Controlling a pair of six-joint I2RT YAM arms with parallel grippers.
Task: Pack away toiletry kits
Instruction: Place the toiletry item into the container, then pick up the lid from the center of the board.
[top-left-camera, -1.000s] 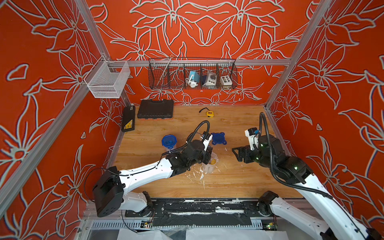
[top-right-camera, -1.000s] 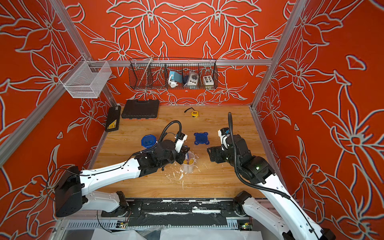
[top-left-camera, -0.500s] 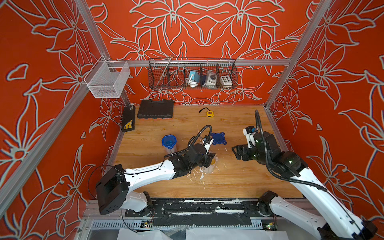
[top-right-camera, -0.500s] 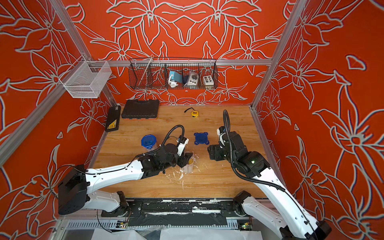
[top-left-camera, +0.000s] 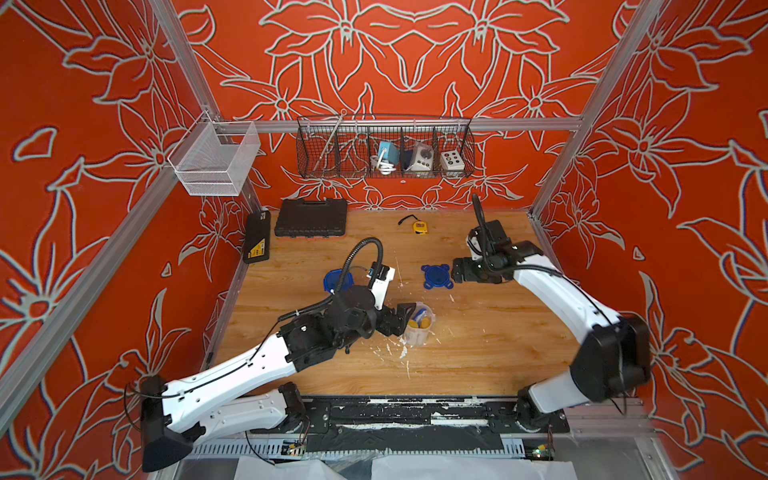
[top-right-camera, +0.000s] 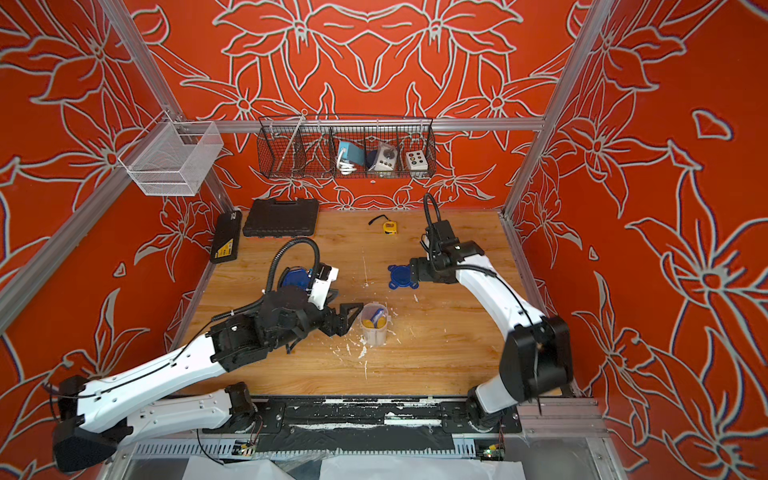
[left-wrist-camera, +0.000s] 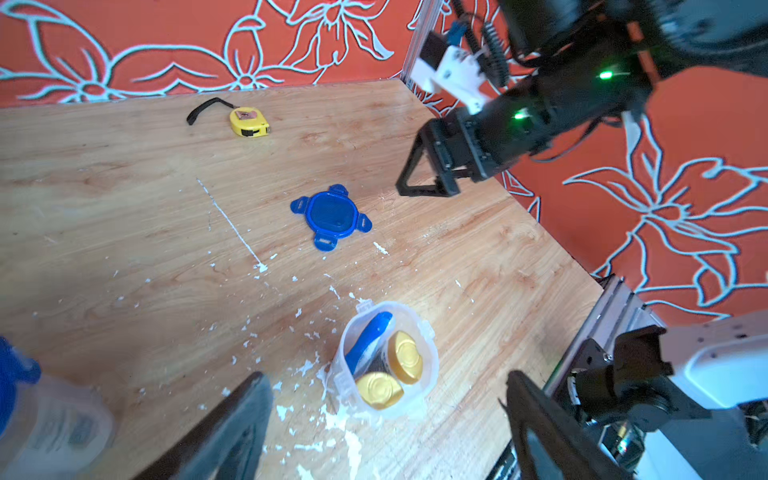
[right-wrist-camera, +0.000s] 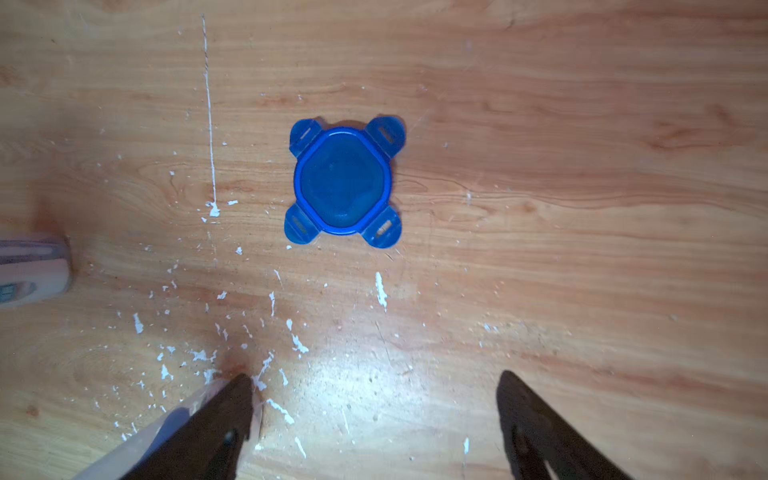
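An open clear tub (top-left-camera: 419, 328) (top-right-camera: 374, 326) stands mid-table, holding two yellow-capped bottles (left-wrist-camera: 392, 370) and a blue toothbrush (left-wrist-camera: 370, 338). My left gripper (top-left-camera: 401, 320) (top-right-camera: 347, 320) (left-wrist-camera: 384, 376) is open and empty just to the left of the tub (left-wrist-camera: 428, 357), not touching it. A loose blue four-tab lid (top-left-camera: 436, 276) (top-right-camera: 402, 276) (left-wrist-camera: 331, 217) (right-wrist-camera: 344, 183) lies flat farther back. My right gripper (top-left-camera: 457, 272) (top-right-camera: 415, 270) (right-wrist-camera: 374, 378) hovers open and empty just right of that lid. A second tub with its blue lid on (top-left-camera: 337, 280) (top-right-camera: 295, 277) stands behind the left arm.
Two black tool cases (top-left-camera: 311, 217) (top-left-camera: 257, 237) lie at the back left. A yellow tape measure (top-left-camera: 419, 226) (left-wrist-camera: 248, 121) lies near the back wall. A wire basket (top-left-camera: 384, 149) and a white mesh basket (top-left-camera: 214, 160) hang on the walls. White flecks (top-left-camera: 401, 351) litter the wood.
My left gripper went from shut over the open tub to open and drew back to its left side. My right gripper moved back and left, up to the loose blue lid.
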